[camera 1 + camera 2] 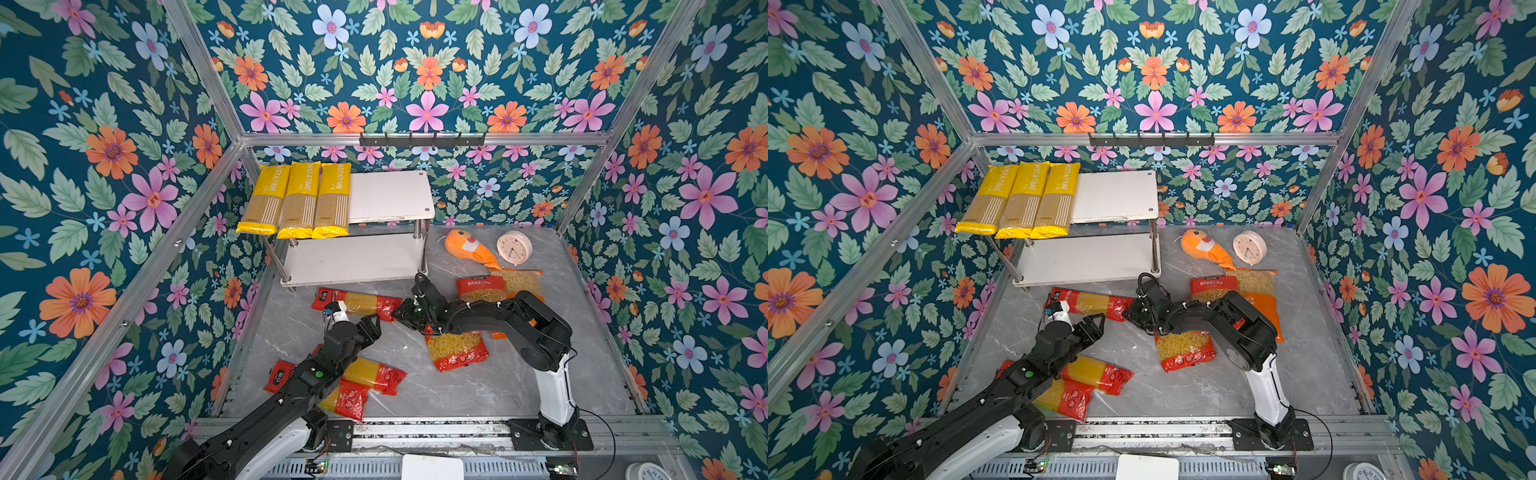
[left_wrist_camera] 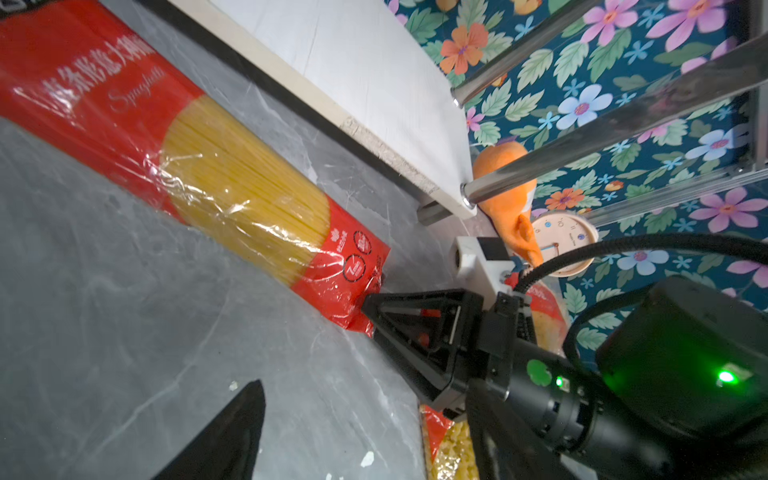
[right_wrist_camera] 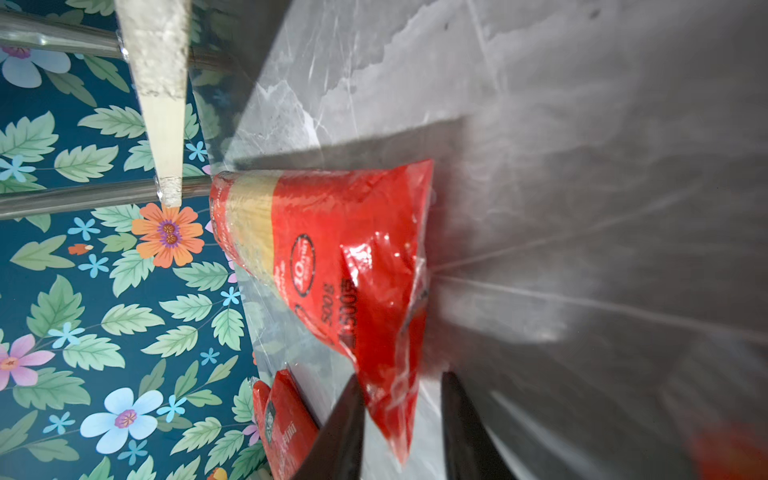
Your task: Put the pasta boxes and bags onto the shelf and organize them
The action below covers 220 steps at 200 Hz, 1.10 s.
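So the red spaghetti pack (image 1: pixel 365 303) lies flat on the desk (image 1: pixel 457 386), just in front of the shelf (image 1: pixel 353 262). The right claw (image 3: pixel 401 374) straddles its crimped end, jaws apart, not pinching. The left claw (image 1: pixel 373 325) hovers beside it, spread wide and empty.

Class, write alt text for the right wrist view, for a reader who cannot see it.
The right gripper has its dark fingers apart either side of the end of a red spaghetti pack on the marble tabletop. Behind are the shelf, seen edge-on, its chrome posts and floral wallpaper.
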Available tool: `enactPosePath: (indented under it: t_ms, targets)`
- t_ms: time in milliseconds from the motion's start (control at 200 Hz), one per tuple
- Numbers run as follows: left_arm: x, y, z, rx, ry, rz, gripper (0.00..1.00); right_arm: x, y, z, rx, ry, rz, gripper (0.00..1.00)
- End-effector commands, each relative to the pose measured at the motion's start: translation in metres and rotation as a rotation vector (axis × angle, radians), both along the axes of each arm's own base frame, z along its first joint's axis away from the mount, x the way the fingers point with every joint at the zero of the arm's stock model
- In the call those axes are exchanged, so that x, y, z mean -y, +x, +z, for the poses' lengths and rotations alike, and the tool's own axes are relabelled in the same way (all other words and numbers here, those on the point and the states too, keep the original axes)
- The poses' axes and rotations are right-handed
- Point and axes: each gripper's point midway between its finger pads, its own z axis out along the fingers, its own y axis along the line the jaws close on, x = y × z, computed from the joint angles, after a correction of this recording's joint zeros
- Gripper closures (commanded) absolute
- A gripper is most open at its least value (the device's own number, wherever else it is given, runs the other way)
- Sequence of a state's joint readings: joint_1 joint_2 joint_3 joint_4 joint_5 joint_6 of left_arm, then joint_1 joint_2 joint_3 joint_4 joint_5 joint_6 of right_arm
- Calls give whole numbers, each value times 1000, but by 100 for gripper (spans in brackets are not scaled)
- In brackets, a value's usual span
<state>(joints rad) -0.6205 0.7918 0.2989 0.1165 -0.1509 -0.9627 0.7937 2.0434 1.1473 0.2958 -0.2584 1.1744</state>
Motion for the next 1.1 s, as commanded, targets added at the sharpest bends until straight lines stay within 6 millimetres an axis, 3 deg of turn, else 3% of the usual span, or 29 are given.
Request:
enactPosePath:
  t_ms: [0,80,190,430,555,570,670,825,890,935,1095]
  targets:
    - [-15,5,7,15,19,52,21,-7,-6,15,13,41,18,79]
    - [-27,12,13,21,1,83,21,-5,-13,20,16,53,30,90]
    - [-38,18,16,21,-38,103,22,2,-29,25,15,67,50,96]
    - [-59,11,-1,-27,-16,171,21,36,-86,27,-41,62,143,100]
    - [-76,5,-10,-45,32,227,20,42,-126,31,-66,-23,311,91]
    - [-77,4,-10,-45,32,229,20,41,-129,43,-36,-12,341,89]
    - [-78,2,-13,-48,13,220,20,48,-149,66,33,-55,549,67]
    - [-72,-4,-28,-92,-34,202,20,62,-115,71,104,-118,511,62]
    - [-69,-6,-36,-118,-50,189,21,52,-99,71,138,-135,506,61]
    - [-64,-6,-41,-131,-74,173,21,43,-90,52,107,-162,512,60]
    - [-48,-7,-56,-163,-129,117,23,22,-54,33,121,-234,512,55]
